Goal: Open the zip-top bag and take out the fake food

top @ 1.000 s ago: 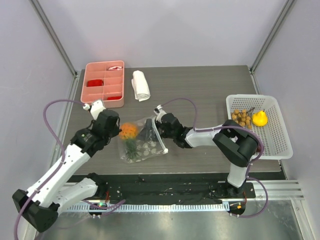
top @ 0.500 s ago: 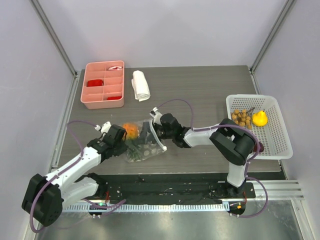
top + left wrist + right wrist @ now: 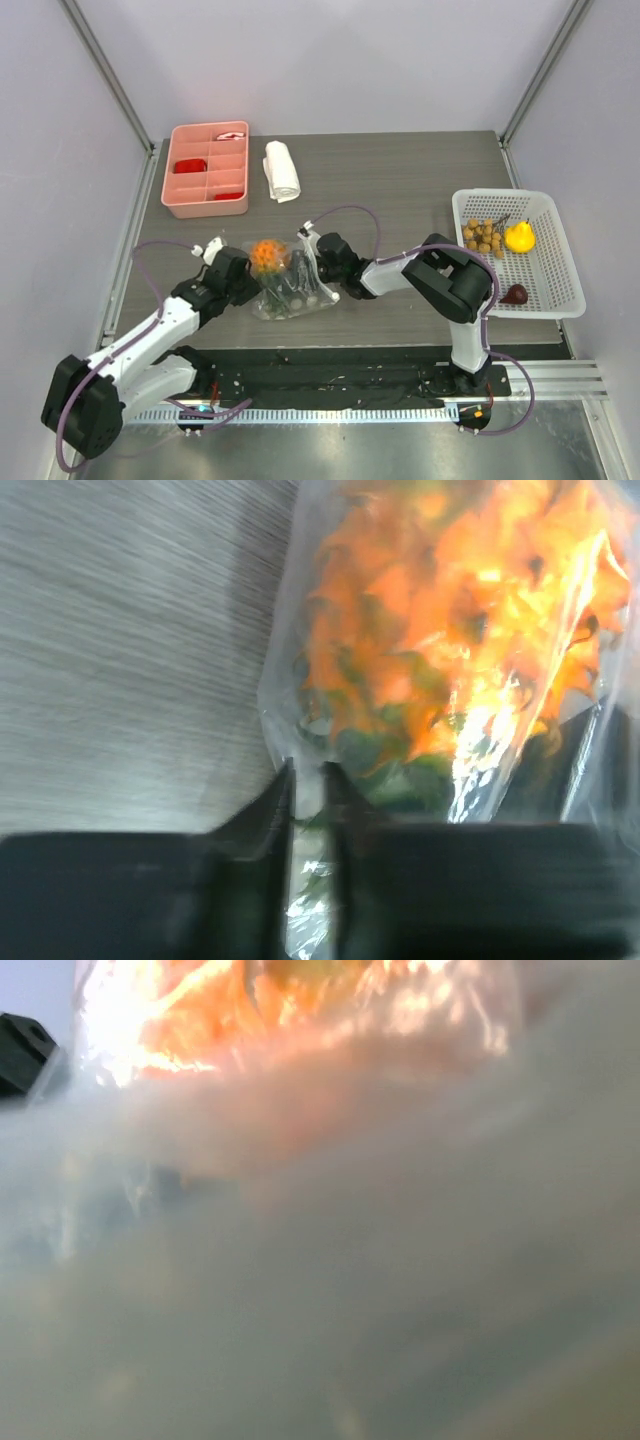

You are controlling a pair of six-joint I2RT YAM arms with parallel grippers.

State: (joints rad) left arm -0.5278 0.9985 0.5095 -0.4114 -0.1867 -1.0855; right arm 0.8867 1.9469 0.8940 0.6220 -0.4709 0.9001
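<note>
zip-top bag [image 3: 295, 295]: bunched up narrower | orange spiky fruit [image 3: 266, 253]: lifted, shifted right | right arm [image 3: 385, 275]: pressed further left

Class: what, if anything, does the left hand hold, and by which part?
The left hand holds nothing; its slightly open fingers are over the zip-top bag's clear plastic edge, just beside the orange spiky fruit inside.

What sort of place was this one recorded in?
Likely a lab test cell: plain pale walls enclosing a grey wood-grain table, with staged props like the pink plastic compartment tray and white slotted plastic basket.
</note>
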